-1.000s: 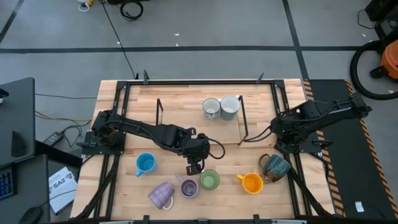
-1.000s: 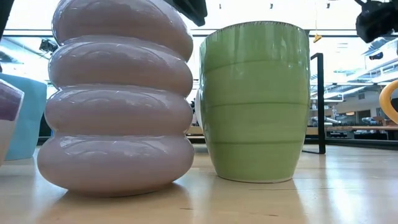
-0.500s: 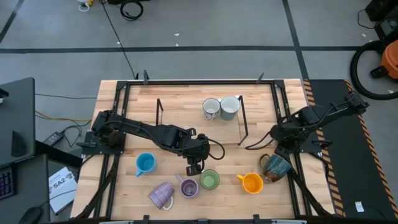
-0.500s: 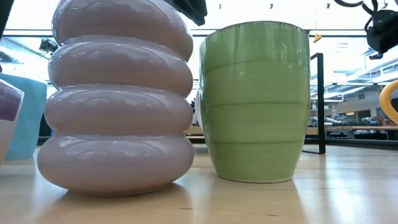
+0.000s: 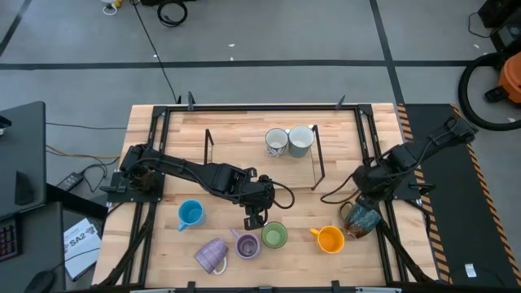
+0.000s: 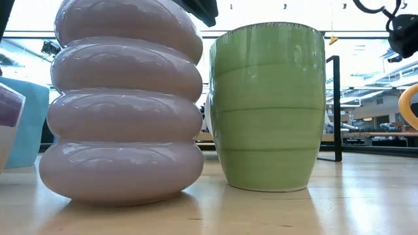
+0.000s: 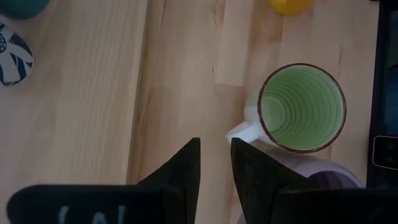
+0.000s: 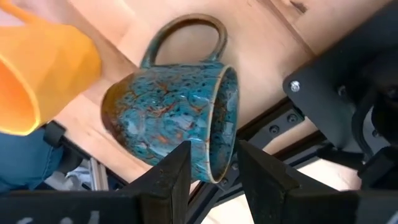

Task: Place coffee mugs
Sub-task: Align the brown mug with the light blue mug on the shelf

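Robotics lab: framed wooden table [image 5: 236, 130], taped concrete floor [image 5: 269, 49], floor cables [image 5: 171, 12].

Setting: a pale wooden table [image 5: 220, 130] edged by a black metal frame [image 5: 260, 107] stands on a grey floor [image 5: 269, 32] crossed by dark lines. A black cable [image 5: 172, 11] lies coiled there. A dark desk [image 5: 20, 155] stands beside it. Bright windows [image 6: 366, 85] fill the far wall.
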`<state>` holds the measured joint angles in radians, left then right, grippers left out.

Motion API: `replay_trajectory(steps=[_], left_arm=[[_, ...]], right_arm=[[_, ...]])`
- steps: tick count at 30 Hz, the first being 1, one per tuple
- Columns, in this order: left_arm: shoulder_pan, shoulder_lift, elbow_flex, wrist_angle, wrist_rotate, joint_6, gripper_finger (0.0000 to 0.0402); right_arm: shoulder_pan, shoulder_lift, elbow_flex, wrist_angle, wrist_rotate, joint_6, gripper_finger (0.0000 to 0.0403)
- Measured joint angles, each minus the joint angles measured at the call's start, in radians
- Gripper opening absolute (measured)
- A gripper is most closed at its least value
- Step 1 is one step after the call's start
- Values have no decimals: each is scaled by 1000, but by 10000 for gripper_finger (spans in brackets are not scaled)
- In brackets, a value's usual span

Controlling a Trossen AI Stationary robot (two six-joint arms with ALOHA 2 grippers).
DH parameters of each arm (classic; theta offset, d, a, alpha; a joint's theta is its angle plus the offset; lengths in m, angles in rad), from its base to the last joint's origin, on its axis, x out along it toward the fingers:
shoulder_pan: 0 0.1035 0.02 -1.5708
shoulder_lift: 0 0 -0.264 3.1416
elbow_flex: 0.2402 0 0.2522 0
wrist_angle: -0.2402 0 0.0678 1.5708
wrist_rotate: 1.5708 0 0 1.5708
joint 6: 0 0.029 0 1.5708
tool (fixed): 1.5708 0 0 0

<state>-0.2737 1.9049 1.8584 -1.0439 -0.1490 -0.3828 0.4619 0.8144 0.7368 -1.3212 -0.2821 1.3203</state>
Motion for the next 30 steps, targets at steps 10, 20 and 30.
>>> replay_trajectory(steps=[10,20,30], left_arm=[[0,0,0,1,0,0,96],[0,0,0,1,0,1,96],[0,0,0,1,0,1,96]], right_arm=[[73,107,0,80,0,50,136],[84,130,0,132,35,62,136],[99,121,0,23,56,181,136]])
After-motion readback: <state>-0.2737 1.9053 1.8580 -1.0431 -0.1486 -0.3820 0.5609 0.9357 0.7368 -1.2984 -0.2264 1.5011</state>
